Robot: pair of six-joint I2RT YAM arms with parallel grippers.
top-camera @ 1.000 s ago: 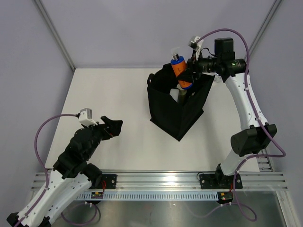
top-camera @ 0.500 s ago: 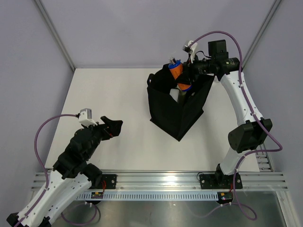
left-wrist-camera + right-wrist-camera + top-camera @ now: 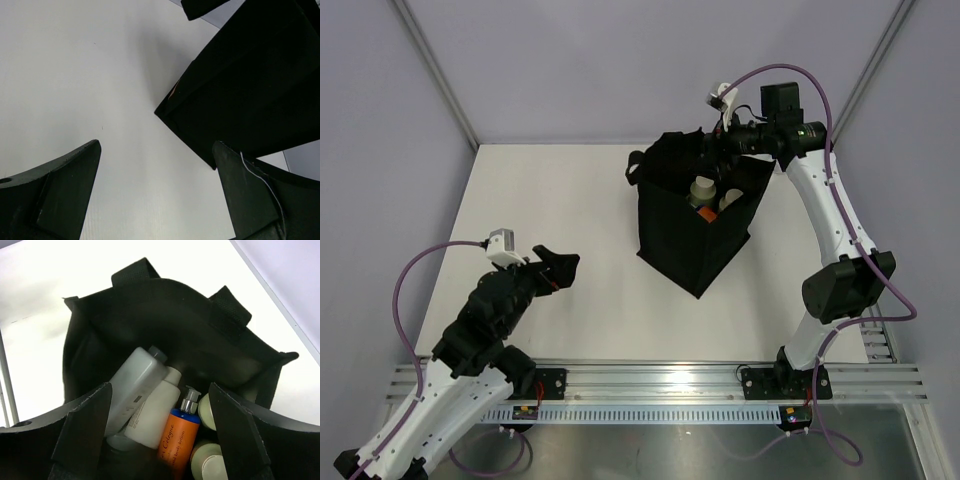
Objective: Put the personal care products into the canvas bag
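Note:
The black canvas bag [image 3: 692, 235] stands upright at the table's back right. It also shows in the right wrist view [image 3: 175, 315] and in the left wrist view [image 3: 250, 85]. Inside it lie an orange bottle with a blue collar and silver pump [image 3: 178, 434], a cream-white bottle [image 3: 155, 412], a flat white bottle [image 3: 132, 385] and pale green bottles [image 3: 207, 462]. My right gripper [image 3: 713, 150] hangs open and empty over the bag's far rim [image 3: 160, 405]. My left gripper [image 3: 558, 265] is open and empty over bare table [image 3: 155, 160], left of the bag.
The bag's two short handles [image 3: 131, 272] stick up at its rim. The enclosure walls [image 3: 620, 60] close in the table's back and sides. The arm rail [image 3: 660, 385] runs along the near edge.
My right gripper held an orange bottle above the bag; it has let it go and it now lies inside. The left arm has not moved.

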